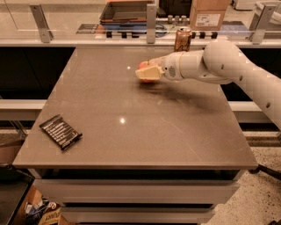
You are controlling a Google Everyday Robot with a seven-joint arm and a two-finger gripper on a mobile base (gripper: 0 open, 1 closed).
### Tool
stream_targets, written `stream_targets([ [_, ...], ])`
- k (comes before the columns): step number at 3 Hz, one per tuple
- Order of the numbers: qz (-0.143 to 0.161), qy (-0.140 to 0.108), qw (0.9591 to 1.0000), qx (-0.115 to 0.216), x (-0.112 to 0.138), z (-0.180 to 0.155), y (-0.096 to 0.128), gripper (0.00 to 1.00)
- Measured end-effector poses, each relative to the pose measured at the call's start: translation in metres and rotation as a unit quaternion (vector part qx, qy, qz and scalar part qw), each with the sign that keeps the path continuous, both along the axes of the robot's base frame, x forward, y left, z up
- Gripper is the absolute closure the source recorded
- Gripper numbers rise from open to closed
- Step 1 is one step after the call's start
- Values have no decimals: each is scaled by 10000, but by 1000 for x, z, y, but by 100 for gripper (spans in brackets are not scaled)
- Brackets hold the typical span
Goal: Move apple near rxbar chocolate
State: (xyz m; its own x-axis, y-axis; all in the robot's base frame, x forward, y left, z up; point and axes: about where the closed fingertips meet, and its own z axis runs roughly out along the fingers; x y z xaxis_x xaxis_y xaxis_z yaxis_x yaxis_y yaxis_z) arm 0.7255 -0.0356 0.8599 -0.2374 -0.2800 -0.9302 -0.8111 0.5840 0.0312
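The apple (142, 66) shows as a small red patch between my cream-coloured fingers, mostly hidden by them. My gripper (147, 72) is at the far middle of the table, shut on the apple, at or just above the tabletop. The white arm reaches in from the right. The rxbar chocolate (60, 131), a flat black bar with white text lines, lies near the table's front left corner, far from the gripper.
An orange-brown drink can (182, 39) stands at the table's (175, 140) back edge, just behind the arm. Beyond a rail are a cardboard box (210, 15) and a dark tray (127, 11). A bin with wrappers (41, 213) sits on the floor at the lower left.
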Motion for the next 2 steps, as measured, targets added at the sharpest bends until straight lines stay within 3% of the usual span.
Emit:
stream_targets([
  [2, 475, -111, 9988, 25, -51, 33, 5, 100],
])
